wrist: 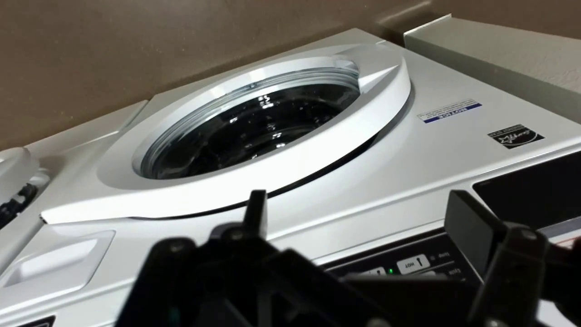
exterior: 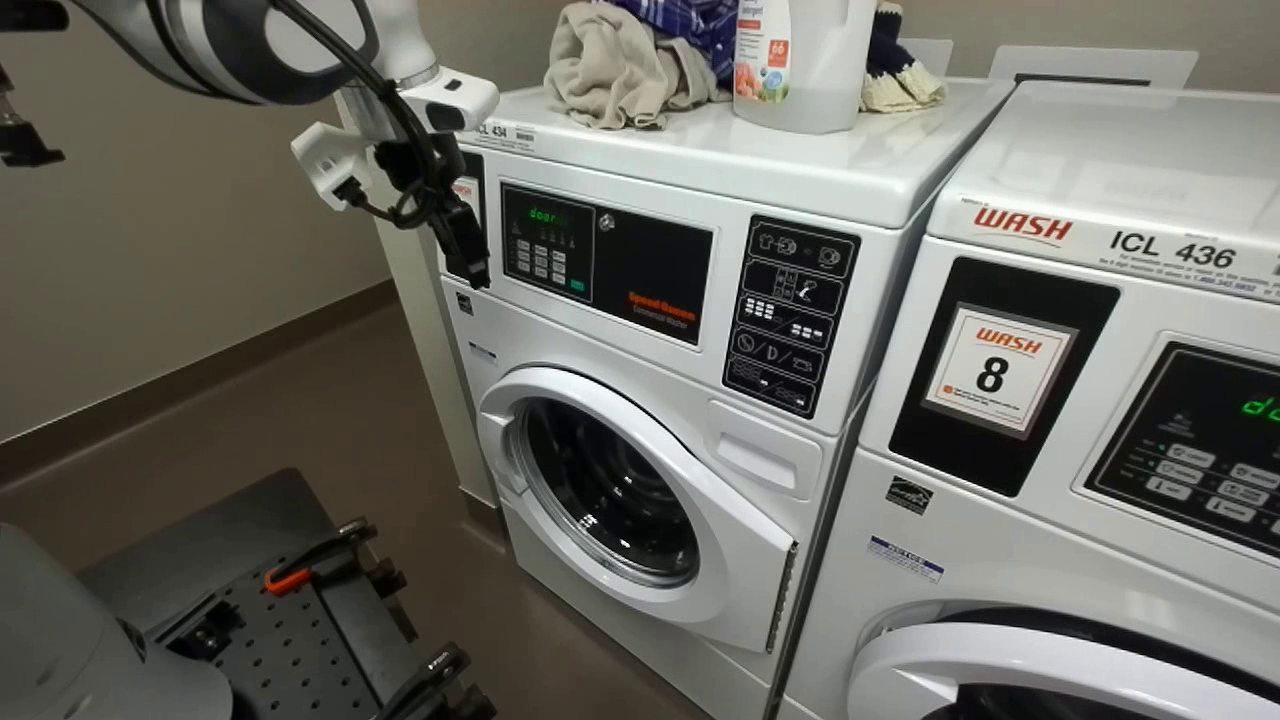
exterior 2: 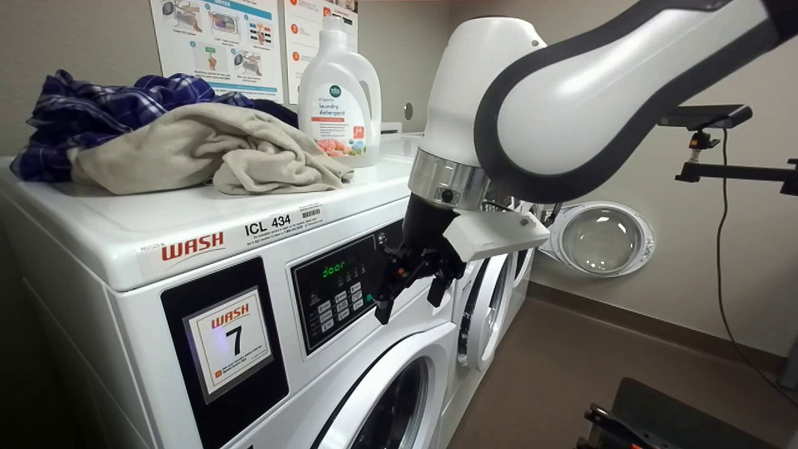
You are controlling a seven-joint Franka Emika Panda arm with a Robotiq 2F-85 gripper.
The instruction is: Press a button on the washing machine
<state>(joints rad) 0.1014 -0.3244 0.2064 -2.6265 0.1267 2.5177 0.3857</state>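
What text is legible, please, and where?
"WASH", "ICL 434", "NOTICE": white porthole washer
"WASH 7": its white card
"door", "HOT", "Speed Queen Commercial Washer": its black panel
"WASH", "ICL 436", "NOTICE": adjacent white washer
"WASH 8": matching card
"organic laundry detergent", "66": translucent bottle
White posters, other print: mostly too small

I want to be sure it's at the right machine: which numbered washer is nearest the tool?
Washer 7, labelled ICL 434: the open tool hangs by its control panel. Washer 8, labelled ICL 436, stands farther away.
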